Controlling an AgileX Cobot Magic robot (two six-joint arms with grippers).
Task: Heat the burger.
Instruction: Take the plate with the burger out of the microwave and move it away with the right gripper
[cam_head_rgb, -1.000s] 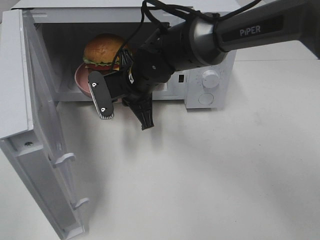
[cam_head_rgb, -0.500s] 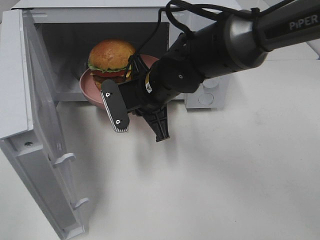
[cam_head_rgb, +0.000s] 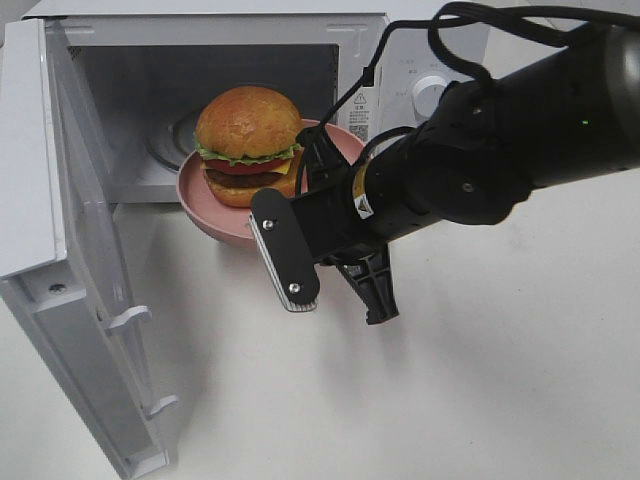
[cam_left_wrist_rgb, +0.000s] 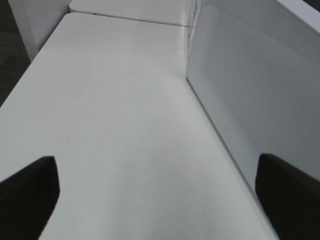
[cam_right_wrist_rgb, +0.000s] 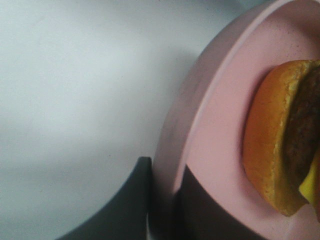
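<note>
1. Over the last second the right end effector (cam_head_rgb: 335, 235) has drawn the pink plate (cam_head_rgb: 205, 200) and the burger (cam_head_rgb: 249, 145) out of the microwave (cam_head_rgb: 200, 40); a second ago they sat deep in the cavity, and now the plate overhangs the cavity's front lip, above the table (cam_head_rgb: 480, 380)
2. The right end effector is clamped on the plate's rim, one finger (cam_right_wrist_rgb: 125, 200) under it and one over, as the right wrist view shows
3. The burger rests upright on the plate, towards the table's far edge
4. For the task this reads as the unloading stage: heating seems done, though no view confirms that
5. The microwave door (cam_head_rgb: 70, 300) stands open along the table's left edge, hemming the plate on that side
6. Open room lies towards the table's near and right edges, bare and wide
7. The left end effector (cam_left_wrist_rgb: 160, 192) has its fingers wide apart, holding nothing, beside the door's outer face
</note>
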